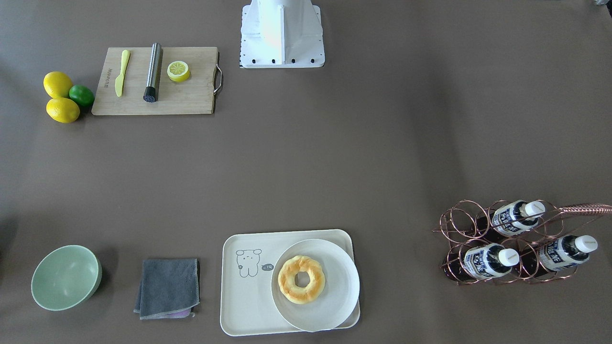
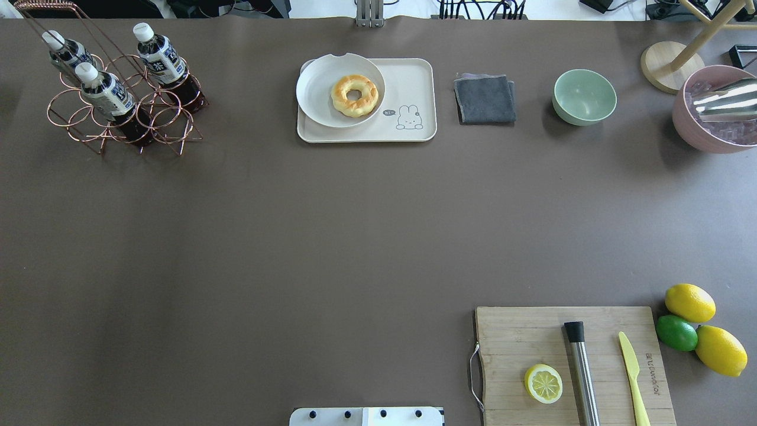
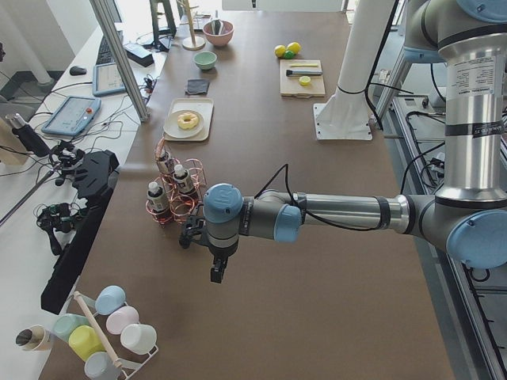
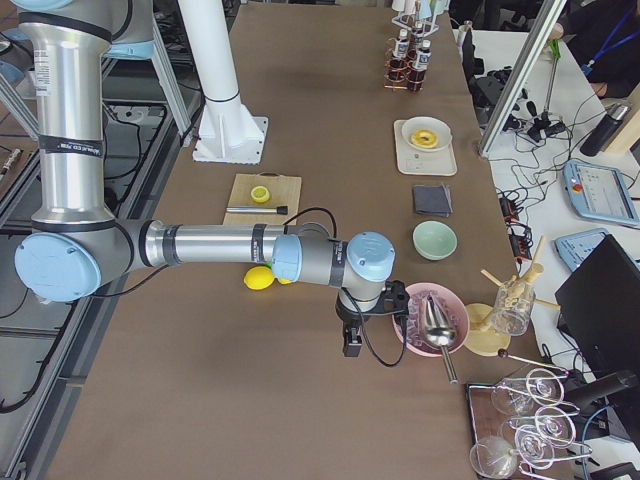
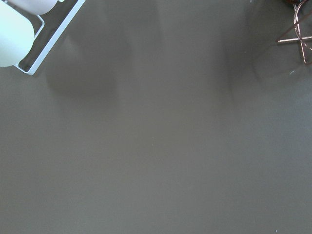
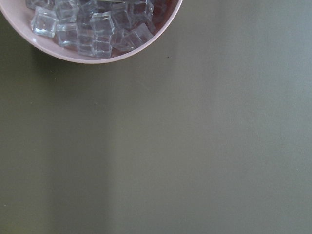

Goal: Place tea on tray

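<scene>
**mk_arm:** Quick sanity check: which arm should go for the tea (image 2: 106,94)? All three bottles sit in the copper rack (image 1: 585,208) at the far-left corner of the table, as the robot sees it. Caps are up and the bodies drop down through the rings. They look roughly upright, maybe leaning a touch, hard to call from overhead.

**dolly_t:** Left one, no contest imo. The left gripper (image 3: 216,269) hangs over bare table just beside the rack, out past its end. So the bottles lie to its right, toward the middle of the table. Its wrist cam only catches a rack foot in the top right corner and cups on a white holder in the top left, no fingers. The side view is the only other look at it, so I can't tell if it's open or closed. The right gripper (image 4: 352,340) is way off at the other end by the ice bowl (image 2: 689,127). Same deal there, can't tell its state.

**mk_arm:** And the tray (image 2: 414,77)?

**dolly_t:** It's on the same far edge, further right of the rack and well apart from it. The plate (image 2: 313,89) with the donut fills the rack-side half, so the bare bit is the cartoon end. My guess: come down on a neck from above, lift straight up along the bottle's axis to clear the ring, then carry it right.
</scene>
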